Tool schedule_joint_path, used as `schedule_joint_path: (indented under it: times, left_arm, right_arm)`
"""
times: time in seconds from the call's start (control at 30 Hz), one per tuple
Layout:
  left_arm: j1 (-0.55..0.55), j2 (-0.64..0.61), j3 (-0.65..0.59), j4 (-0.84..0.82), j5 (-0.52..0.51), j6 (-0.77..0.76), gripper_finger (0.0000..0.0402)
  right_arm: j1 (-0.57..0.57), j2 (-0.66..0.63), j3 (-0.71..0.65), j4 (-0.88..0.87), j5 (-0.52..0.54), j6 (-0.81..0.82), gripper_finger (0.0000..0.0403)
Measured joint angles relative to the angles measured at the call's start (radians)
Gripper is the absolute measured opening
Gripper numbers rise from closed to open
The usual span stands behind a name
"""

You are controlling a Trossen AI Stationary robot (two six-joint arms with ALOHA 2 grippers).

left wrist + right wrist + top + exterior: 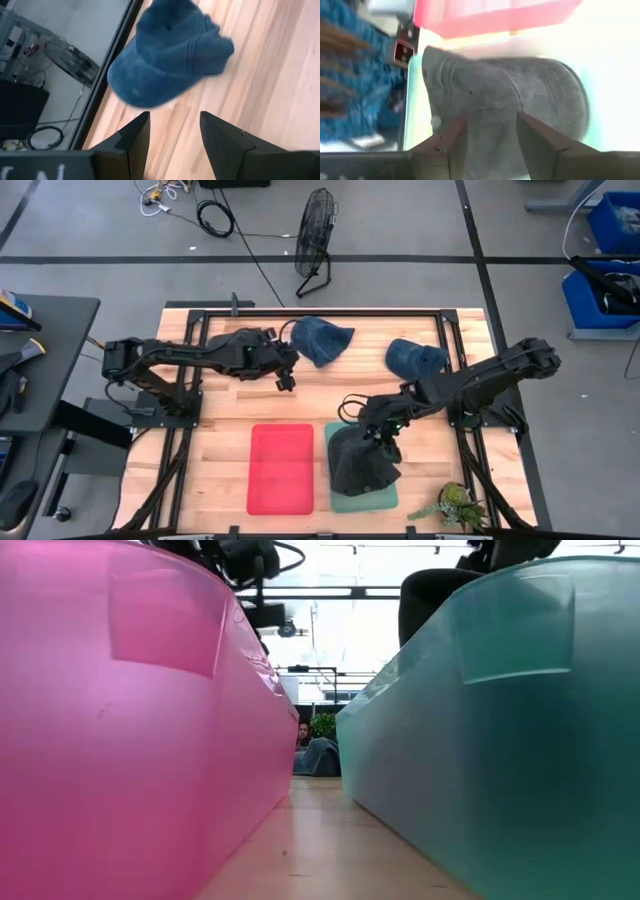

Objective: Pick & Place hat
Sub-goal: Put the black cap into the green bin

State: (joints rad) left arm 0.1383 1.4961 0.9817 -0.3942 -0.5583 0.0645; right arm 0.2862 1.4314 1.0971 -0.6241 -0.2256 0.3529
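Lower centre of the high view: right gripper (381, 442) poised over a dark grey hat (364, 464) slumped in the teal bin (388, 498), beside the empty red bin (281, 469). Fingers spread in the right wrist view, straddling the crown — touching or clear, impossible to tell. Best done by lifting straight up, no snagging of fabric. Upper left: left gripper (287, 370) partly open, holding nothing, just beside a blue hat (322, 339) — another blue hat (415, 358) lying right of centre.
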Motion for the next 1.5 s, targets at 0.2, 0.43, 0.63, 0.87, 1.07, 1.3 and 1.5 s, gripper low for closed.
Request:
schedule_joint_path:
  times: [0.2,0.43,0.63,0.87,1.07,1.3,1.5]
  left_arm:
    - [-0.011,-0.099,0.000,-0.079,0.001,-0.027,0.0177]
    - [-0.013,-0.211,0.000,-0.232,0.026,-0.137,0.0177]
    - [-0.015,-0.304,0.000,-0.375,0.102,-0.174,0.0177]
    - [-0.010,-0.443,0.000,-0.510,0.087,-0.191,0.0177]
    - [0.019,-0.569,-0.042,-0.516,0.085,-0.211,0.0177]
    - [0.034,-0.635,-0.223,-0.379,0.146,-0.332,0.0177]
    - [0.078,-0.606,-0.351,-0.282,0.174,-0.493,0.0177]
  right_arm:
    - [-0.036,-0.001,0.125,-0.148,0.071,-0.102,0.0170]
    - [-0.121,-0.001,0.149,-0.165,0.095,-0.265,0.0170]
    - [-0.233,-0.022,0.146,-0.238,0.094,-0.285,0.0170]
    - [-0.370,-0.093,0.146,-0.245,0.117,-0.314,0.0170]
    - [-0.463,-0.110,0.113,-0.137,0.117,-0.349,0.0170]
    - [-0.495,-0.107,-0.011,0.011,0.102,-0.373,0.0170]
    - [-0.495,-0.107,-0.050,0.054,0.110,-0.368,0.0170]
